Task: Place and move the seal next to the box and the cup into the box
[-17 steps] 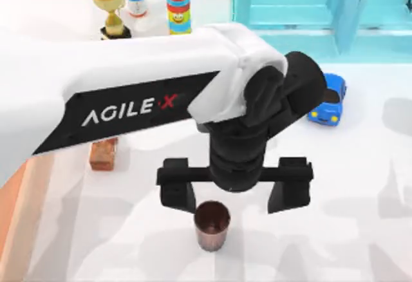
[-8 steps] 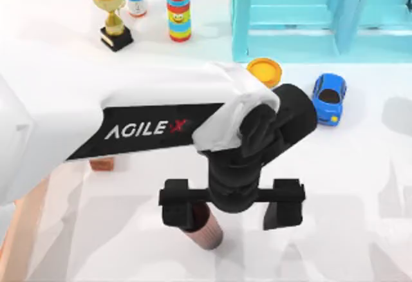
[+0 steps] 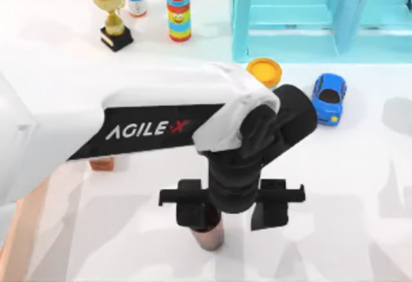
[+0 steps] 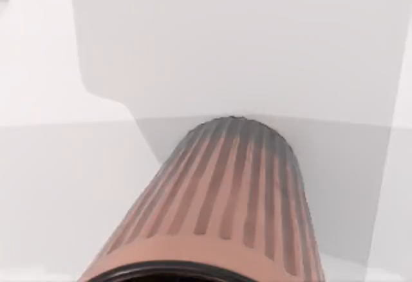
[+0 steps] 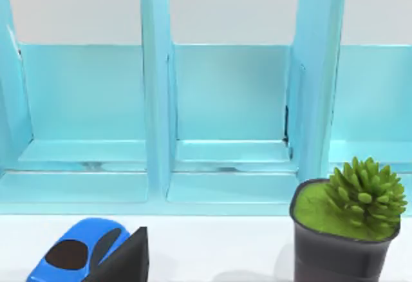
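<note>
Only one legible marking: "AGILE X" in white letters, the X red, on the black panel of the left arm (image 3: pixel 145 129).

The left gripper (image 3: pixel 230 210) fingers (image 3: pixel 190 212) are closing on the cup (image 3: pixel 207 234).

Left gripper (image 3: pixel 232 212) lowered, jaws narrowed

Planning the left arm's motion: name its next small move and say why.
Probably finish closing, then lift. The left claw straddles the cup, fingers near its sides but contact unclear, and the cup looks still on the table. The box edge lies at the left.
</note>
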You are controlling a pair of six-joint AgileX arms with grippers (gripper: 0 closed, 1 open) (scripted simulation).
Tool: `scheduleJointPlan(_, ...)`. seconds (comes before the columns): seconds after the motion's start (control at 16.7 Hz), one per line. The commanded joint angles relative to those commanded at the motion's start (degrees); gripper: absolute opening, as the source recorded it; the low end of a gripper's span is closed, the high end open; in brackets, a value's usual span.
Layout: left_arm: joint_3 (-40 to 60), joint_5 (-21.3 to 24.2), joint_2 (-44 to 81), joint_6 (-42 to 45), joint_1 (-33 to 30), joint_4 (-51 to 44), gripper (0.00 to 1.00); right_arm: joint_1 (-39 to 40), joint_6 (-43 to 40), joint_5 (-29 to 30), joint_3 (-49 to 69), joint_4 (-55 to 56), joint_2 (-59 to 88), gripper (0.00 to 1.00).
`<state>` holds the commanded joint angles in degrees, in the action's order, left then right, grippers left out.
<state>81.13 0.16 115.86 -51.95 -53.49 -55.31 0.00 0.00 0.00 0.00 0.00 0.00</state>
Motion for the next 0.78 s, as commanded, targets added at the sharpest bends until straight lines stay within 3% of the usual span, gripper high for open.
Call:
scheduleJointPlan(0.36,0.00,0.00,0.00,0.00,0.00,0.00,0.02,0.00,0.00,0.00,0.00,0.00,0.00,1.00)
scheduleJointPlan(0.78,0.00,0.00,0.00,0.00,0.00,0.00,0.00,0.00,0.00,0.00,0.00,0.00,0.00,1.00)
